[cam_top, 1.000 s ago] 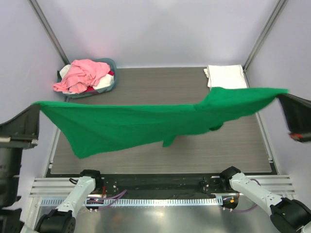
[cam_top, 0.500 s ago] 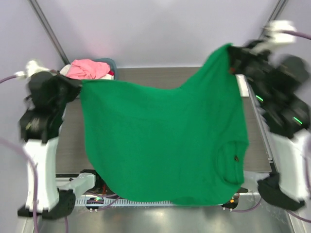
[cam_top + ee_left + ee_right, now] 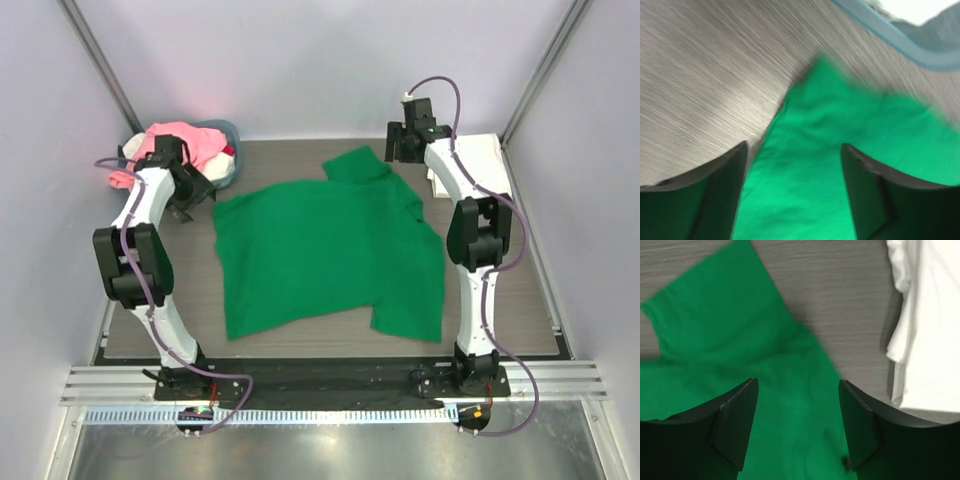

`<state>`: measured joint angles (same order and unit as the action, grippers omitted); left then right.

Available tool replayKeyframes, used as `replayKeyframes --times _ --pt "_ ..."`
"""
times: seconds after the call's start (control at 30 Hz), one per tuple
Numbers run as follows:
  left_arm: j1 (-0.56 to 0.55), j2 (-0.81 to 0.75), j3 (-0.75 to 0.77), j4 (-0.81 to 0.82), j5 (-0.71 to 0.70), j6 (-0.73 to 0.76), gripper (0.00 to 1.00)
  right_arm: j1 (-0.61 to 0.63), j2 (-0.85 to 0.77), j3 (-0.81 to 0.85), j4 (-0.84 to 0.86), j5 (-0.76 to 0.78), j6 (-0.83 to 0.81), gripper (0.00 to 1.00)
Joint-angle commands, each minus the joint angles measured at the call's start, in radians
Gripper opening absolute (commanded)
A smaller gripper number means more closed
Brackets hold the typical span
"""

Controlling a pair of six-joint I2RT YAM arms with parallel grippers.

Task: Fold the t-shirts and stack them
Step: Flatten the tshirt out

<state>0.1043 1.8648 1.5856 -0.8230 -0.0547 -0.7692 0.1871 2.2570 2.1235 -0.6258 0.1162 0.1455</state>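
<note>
Left claw (image 3: 792,150) and right claw (image 3: 797,385), both released: the bright green t-shirt (image 3: 320,250) I held aloft a moment ago now lies spread flat on the table (image 3: 500,320), ready, I judge, for folding.

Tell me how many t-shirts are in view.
3 clear ones: green t-shirt spread mid-table, folded white t-shirt at the far right, pink t-shirt in the basket. More may lie hidden under it.
</note>
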Motion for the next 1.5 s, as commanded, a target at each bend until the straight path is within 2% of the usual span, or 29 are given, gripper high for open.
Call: replayKeyframes --times 0.0,0.03,0.13,0.17,0.23,0.37,0.5,0.63,0.73,0.83,1.03,1.13,1.3,1.47 --pt "-0.024 -0.097 0.039 0.021 0.072 0.073 0.78 0.020 -0.218 -0.046 0.052 -0.047 0.086 0.71" --pt "-0.029 -0.145 0.018 0.021 0.063 0.082 0.79 0.021 -0.314 -0.218 0.143 -0.073 0.098 0.71" --pt "-0.061 -0.232 -0.099 0.022 0.013 0.088 0.79 0.031 -0.475 -0.466 0.318 -0.208 0.158 0.72" --pt "-0.070 -0.286 -0.133 0.042 0.004 0.082 0.79 0.029 -0.499 -0.591 0.352 -0.228 0.176 0.72" --pt "-0.095 -0.329 -0.252 0.065 0.006 0.067 0.79 0.031 -0.524 -0.712 0.392 -0.268 0.209 0.72" --pt "-0.175 -0.397 -0.432 0.134 0.033 0.015 0.77 0.032 -0.548 -0.853 0.388 -0.267 0.238 0.72" --pt "-0.274 -0.426 -0.567 0.168 0.033 -0.039 0.75 0.032 -0.597 -0.999 0.371 -0.193 0.275 0.72" --pt "-0.305 -0.489 -0.676 0.185 0.035 -0.084 0.74 0.032 -0.655 -1.155 0.342 -0.165 0.324 0.72" --pt "-0.310 -0.513 -0.762 0.240 0.050 -0.102 0.73 0.032 -0.683 -1.221 0.336 -0.174 0.362 0.71" --pt "-0.310 -0.475 -0.805 0.249 0.075 -0.113 0.72 0.038 -0.715 -1.304 0.327 -0.182 0.410 0.70" --pt "-0.299 -0.403 -0.797 0.173 -0.071 -0.078 0.71 0.127 -0.800 -1.490 0.302 -0.197 0.563 0.70" --pt "-0.267 -0.404 -0.779 0.128 -0.129 -0.048 0.71 0.224 -0.896 -1.551 0.284 -0.190 0.632 0.70" --pt "-0.245 -0.483 -0.727 0.058 -0.160 -0.018 0.70 0.272 -1.001 -1.556 0.245 -0.147 0.669 0.70" --pt "-0.245 -0.634 -0.678 -0.074 -0.220 -0.016 0.71 0.272 -1.021 -1.415 0.106 -0.078 0.597 0.71"
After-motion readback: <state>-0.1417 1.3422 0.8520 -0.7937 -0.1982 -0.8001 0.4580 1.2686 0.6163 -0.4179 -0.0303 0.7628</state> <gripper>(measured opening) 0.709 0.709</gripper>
